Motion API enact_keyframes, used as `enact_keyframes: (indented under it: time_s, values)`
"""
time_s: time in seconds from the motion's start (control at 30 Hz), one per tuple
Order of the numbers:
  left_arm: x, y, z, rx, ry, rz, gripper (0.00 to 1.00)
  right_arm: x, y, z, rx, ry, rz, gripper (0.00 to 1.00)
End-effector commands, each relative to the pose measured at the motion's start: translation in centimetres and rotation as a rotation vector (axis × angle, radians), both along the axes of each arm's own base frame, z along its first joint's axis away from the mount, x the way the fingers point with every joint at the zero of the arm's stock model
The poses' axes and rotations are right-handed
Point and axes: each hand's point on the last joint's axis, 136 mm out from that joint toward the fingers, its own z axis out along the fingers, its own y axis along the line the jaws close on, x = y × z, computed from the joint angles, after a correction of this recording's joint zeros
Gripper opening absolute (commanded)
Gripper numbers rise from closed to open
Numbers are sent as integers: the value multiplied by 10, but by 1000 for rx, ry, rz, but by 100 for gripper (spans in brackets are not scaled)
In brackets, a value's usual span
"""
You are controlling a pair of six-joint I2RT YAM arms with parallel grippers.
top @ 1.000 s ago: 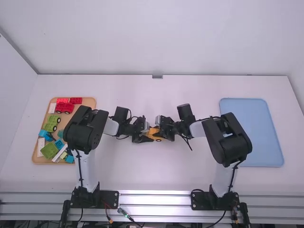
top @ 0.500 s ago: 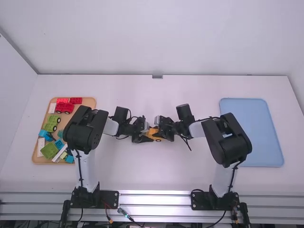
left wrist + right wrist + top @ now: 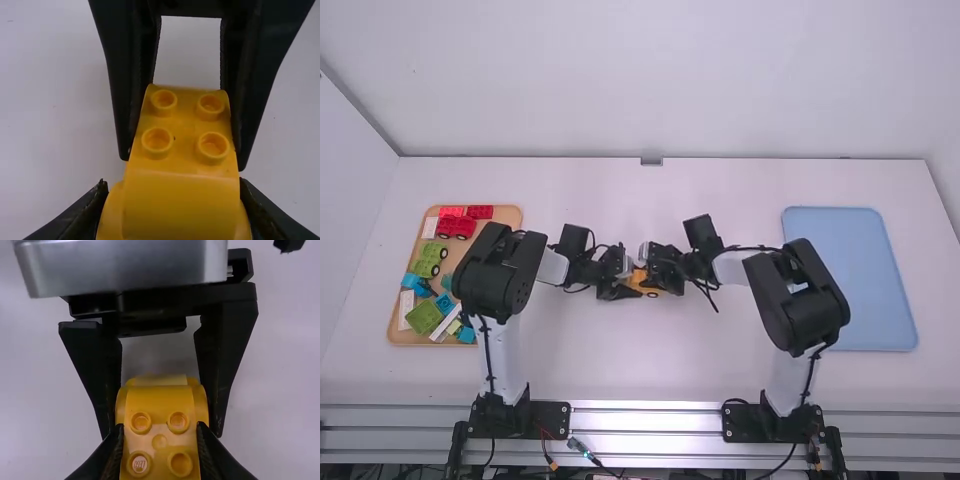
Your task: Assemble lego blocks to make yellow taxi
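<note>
Clamped from two ends, at the middle of white table (image 3: 640, 370): yellow Lego car body (image 3: 180, 200).
Held firmly between the fingers of left gripper (image 3: 635, 281) at one end, and between the fingers of right gripper (image 3: 654, 281) at the other, with four round studs (image 3: 158, 140) at this second end and small wheel (image 3: 653, 295) low at the side. Farther to the left, beside left arm (image 3: 498, 272) and partly hidden by it: wooden tray (image 3: 405, 338), with red car (image 3: 456, 227), green car (image 3: 428, 260) and blue brick (image 3: 445, 304) inside. To the right, beyond right arm (image 3: 798, 300): blue tray (image 3: 865, 270), lying flat.
</note>
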Motion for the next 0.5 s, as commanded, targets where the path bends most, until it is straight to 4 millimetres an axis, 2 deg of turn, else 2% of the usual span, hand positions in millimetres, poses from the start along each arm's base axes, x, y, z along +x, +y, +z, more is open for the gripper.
enact_keyframes:
  time_s: [0.0,0.1,0.23,0.47]
  values:
    - [-7,-3,-12,37,44,8,41,-10,-17,-51,-202,65,-70,0]
    - [-6,-1,-12,37,45,12,41,-9,-18,-51,-200,64,-74,0]
    - [-7,-3,-12,38,45,8,41,-10,-17,-51,-200,63,-71,12]
    - [-6,-1,-12,37,46,12,42,-8,-19,-50,-197,68,-81,18]
